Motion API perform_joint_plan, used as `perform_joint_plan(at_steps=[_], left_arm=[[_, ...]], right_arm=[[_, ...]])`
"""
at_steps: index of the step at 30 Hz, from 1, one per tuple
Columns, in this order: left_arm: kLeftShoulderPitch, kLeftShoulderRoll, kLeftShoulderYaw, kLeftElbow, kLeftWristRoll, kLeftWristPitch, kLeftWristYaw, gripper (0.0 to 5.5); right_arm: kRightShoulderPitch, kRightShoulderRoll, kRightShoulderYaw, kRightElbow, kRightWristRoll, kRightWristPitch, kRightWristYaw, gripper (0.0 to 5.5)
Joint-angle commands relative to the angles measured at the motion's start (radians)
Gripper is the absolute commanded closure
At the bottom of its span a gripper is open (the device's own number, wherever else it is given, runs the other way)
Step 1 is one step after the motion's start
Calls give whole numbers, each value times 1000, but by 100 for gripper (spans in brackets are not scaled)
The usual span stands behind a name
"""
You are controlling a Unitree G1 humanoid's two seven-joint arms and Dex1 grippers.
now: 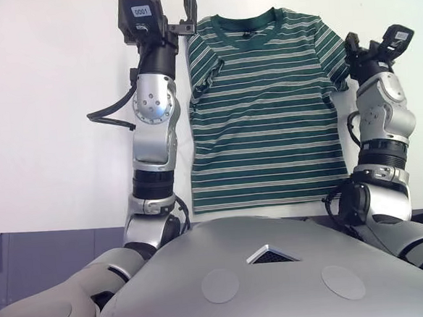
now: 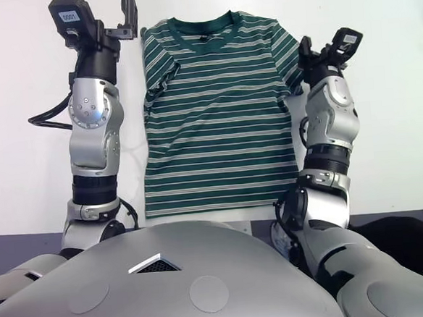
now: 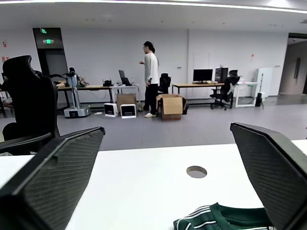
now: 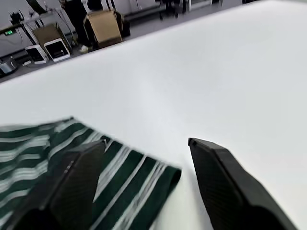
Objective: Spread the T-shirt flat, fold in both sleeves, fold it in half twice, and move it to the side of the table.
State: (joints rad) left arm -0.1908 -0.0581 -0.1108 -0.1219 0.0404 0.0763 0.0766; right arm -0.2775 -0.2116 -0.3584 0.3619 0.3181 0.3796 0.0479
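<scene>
A green T-shirt (image 1: 266, 104) with white stripes lies flat on the white table (image 1: 49, 126), collar at the far side. Its left sleeve (image 1: 202, 70) is turned in over the body and a little bunched. The right sleeve (image 1: 332, 48) still sticks out sideways. My left gripper (image 3: 165, 129) is held up beside the shirt's left shoulder (image 1: 181, 19), open, with nothing between its fingers. My right gripper (image 4: 144, 143) hovers low over the outer hem of the right sleeve (image 4: 144, 179), open, with the striped cloth under its fingers.
A round cable hole (image 3: 196, 171) sits in the table just beyond the collar. Bare white tabletop stretches wide to the left and right (image 1: 419, 115) of the shirt. Beyond the far edge lies an office floor with a black chair (image 3: 29, 105), desks and boxes.
</scene>
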Motion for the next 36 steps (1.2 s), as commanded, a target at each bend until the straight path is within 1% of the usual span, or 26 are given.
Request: perform_joint_plan(at_steps=[1,3,4,5,9,12,14,15,19,22,25,28,31,34,36], left_arm=[[-4,-9,7,-2,5,-4,5,10],[-3,-9,6,-4,6,-3,5,10],[-3,-9,7,-4,6,-4,5,10],[-3,-10,7,-2,5,-5,5,10],[-2,-13,7,6,4,-10,7,10],[0,-17,9,12,2,-11,11,10],[-2,-19,11,18,1,-12,13,10],[-3,-20,12,21,0,-13,13,10],[0,-24,15,27,-1,-13,16,10],[-3,-22,18,34,-2,-15,16,10],[-11,-20,19,45,-2,-19,15,10],[-14,-19,20,51,-1,-24,14,10],[-18,-19,18,55,0,-27,13,10],[-24,-16,14,53,-8,-25,-1,10],[-26,-3,4,42,-22,-17,-40,10]], right_arm=[[20,56,1,-16,29,102,-45,265],[24,75,-7,-28,36,129,-71,312],[19,79,-11,-28,35,128,-84,323],[14,79,-14,-26,33,122,-94,358],[3,64,-12,-24,-9,52,-132,436],[19,64,37,-57,-68,-7,-135,492],[35,54,100,-93,-139,-60,-134,539],[41,49,128,-108,-173,-78,-133,548],[83,15,292,-220,-323,-98,-84,548],[115,13,422,-337,-364,-14,3,548],[117,22,486,-394,-374,60,58,548],[107,14,515,-403,-369,115,106,548],[94,18,510,-407,-339,126,153,477],[78,50,461,-454,-227,157,227,416],[54,75,409,-487,-132,204,258,377]])
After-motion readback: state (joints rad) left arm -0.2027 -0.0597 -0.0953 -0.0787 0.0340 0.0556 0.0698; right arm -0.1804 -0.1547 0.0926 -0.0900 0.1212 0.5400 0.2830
